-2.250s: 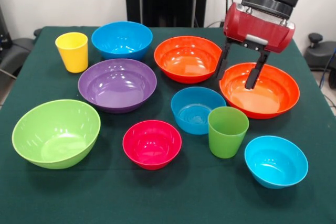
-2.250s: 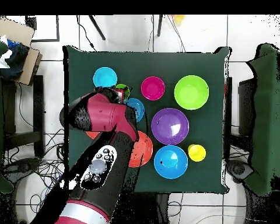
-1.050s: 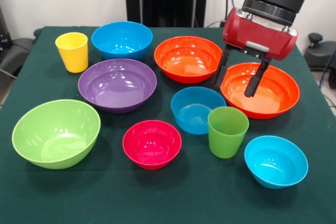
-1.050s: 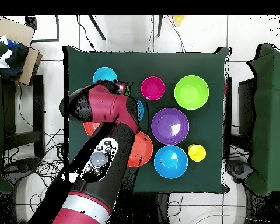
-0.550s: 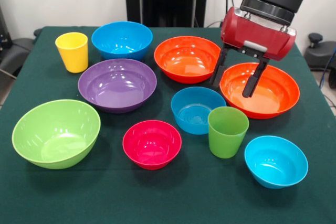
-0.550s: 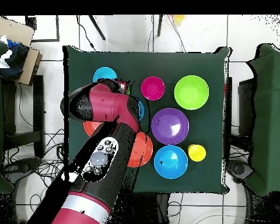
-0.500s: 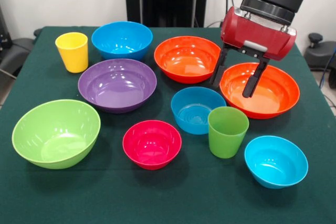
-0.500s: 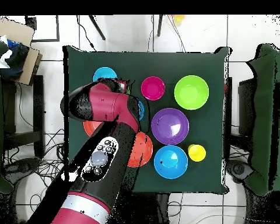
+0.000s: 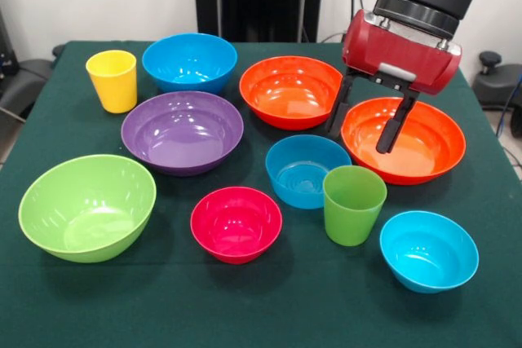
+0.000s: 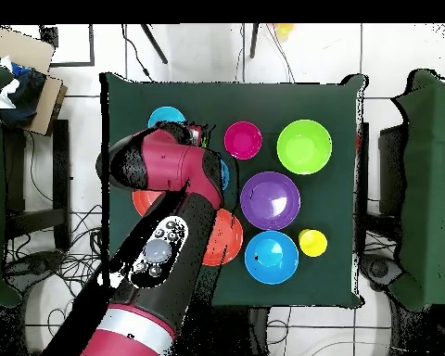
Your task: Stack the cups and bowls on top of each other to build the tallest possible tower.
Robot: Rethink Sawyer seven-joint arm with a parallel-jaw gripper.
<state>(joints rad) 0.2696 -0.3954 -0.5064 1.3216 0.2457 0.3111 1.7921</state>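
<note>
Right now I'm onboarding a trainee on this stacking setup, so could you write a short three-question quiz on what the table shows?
1. True or false: the gripper is open, with nothing between its fingers.
2. Which piece stands right in front of the small blue bowl, on its right, as seen from the front view? A) yellow cup B) green cup C) purple bowl
3. How many orange bowls are on the table, and has any piece been stacked yet?

Key
1. True; it hangs over the green cup.
2. B, the green cup.
3. Two, the second being the left orange bowl; nothing is stacked, every piece sits alone on the green cloth.
</note>
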